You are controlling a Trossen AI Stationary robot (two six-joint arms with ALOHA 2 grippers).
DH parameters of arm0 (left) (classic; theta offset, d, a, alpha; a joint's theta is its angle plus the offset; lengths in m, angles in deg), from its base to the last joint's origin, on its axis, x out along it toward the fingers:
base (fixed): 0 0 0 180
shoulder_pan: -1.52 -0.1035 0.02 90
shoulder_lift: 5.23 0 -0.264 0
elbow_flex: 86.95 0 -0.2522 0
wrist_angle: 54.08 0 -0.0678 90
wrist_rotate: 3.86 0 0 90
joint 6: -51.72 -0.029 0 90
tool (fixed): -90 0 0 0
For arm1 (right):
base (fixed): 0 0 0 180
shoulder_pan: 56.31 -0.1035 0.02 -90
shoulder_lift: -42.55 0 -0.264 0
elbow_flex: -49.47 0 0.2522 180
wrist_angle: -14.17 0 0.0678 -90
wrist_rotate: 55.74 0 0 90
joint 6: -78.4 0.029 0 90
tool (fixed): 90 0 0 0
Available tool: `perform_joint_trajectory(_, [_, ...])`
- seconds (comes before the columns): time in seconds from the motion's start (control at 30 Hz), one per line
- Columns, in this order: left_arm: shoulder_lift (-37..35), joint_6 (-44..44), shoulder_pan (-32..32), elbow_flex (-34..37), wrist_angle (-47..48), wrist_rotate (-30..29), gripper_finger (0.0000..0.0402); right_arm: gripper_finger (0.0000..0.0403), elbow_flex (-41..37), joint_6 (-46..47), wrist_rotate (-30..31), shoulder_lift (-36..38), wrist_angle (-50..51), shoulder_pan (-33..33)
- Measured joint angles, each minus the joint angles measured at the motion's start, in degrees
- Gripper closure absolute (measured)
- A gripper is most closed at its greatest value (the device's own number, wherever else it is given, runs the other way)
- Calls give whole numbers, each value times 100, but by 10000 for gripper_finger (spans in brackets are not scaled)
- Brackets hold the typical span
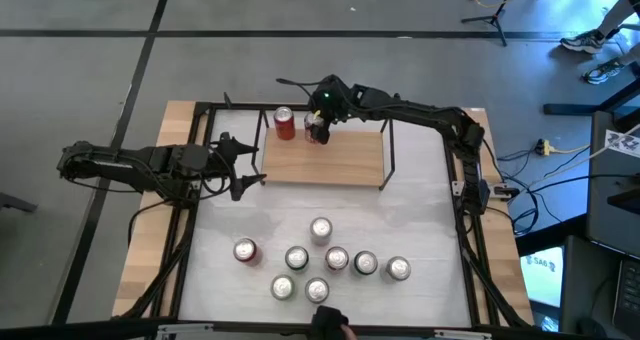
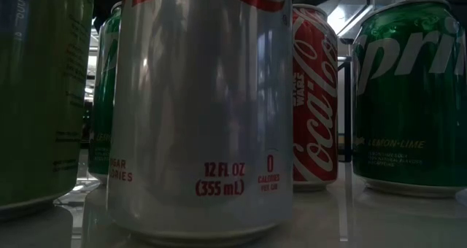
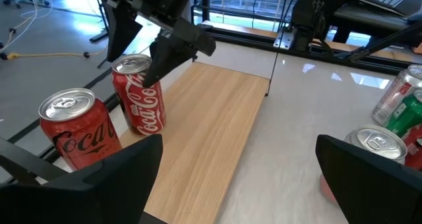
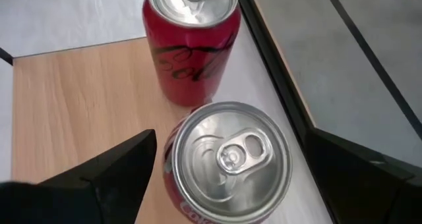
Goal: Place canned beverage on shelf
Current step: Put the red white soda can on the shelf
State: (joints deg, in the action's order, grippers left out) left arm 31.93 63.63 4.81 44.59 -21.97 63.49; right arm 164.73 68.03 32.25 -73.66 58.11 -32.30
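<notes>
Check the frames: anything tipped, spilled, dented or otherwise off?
Nothing stands out. Two red cola cans stand upright at one end of the light-wood shelf board, the open right gripper around one. The other silver-topped cans stand upright on the white table. No spills or dents visible.

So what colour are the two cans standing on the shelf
Both cans on the shelf are red, one with white script lettering and one with black, seen best in the left wrist view.

2 cans (image 1: 285, 123) are being carried by 1 shelf (image 1: 340, 160); 8 cans (image 1: 320, 230) are being carried by the desk (image 1: 430, 220).
</notes>
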Motion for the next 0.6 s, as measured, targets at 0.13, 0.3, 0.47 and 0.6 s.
perform_joint_trajectory(0.13, [0, 0, 0, 0, 0, 0, 13, 24, 2, -1, -51, -30, 16, 0])
perform_joint_trajectory(0.3, [0, 0, 0, 0, 0, 1, 13, 28, 2, -40, -97, -30, 13, 0])
perform_joint_trajectory(0.47, [0, 0, 0, 0, 0, 1, 13, 68, 2, -42, -268, -30, 8, 2])
perform_joint_trajectory(0.6, [0, 0, 0, 0, -1, 0, 13, 113, 2, -44, -296, -25, 6, 2])
